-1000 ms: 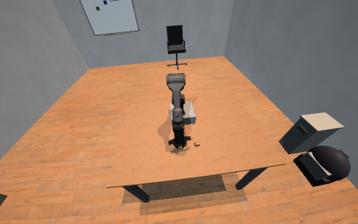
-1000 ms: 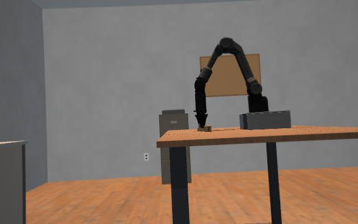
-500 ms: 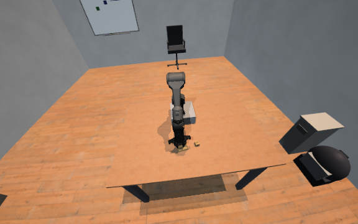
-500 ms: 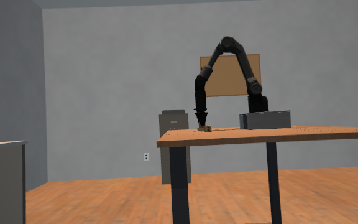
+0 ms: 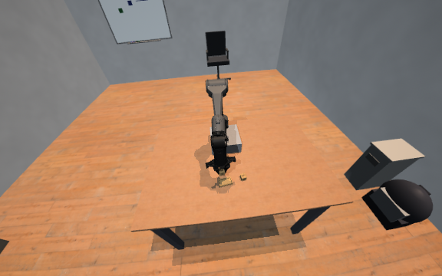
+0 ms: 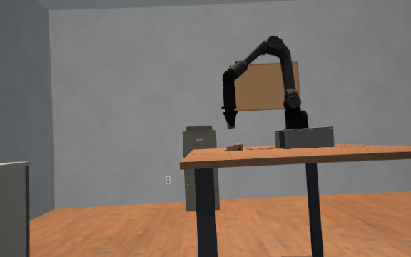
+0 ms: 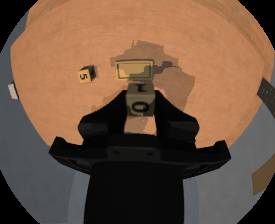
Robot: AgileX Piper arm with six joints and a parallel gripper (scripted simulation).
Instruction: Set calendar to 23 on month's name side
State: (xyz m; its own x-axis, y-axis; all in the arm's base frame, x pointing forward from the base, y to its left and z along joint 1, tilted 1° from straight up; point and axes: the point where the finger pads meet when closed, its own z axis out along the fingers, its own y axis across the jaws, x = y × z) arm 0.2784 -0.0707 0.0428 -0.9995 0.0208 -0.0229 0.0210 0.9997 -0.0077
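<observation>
Wooden surface point(image 5: 282, 184) | gripper point(image 7: 141, 104) clamped on cube point(image 7: 141, 100), raised above tray point(image 7: 135, 70) | rotate for upright digit, lower squarely onto tray floor, then release.

Held cube point(image 7: 140, 102) half hidden btwn fingers; tray point(image 5: 225, 182) lettering too small to read.

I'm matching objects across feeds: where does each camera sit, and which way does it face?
Top: high above, angled down at the table; whole arm shows.
Exterior: low at room level, side-on; arm and raised gripper.
Wrist: on the arm, looking down past the fingers at the held cube.
All three show the loose cube and the tray.
</observation>
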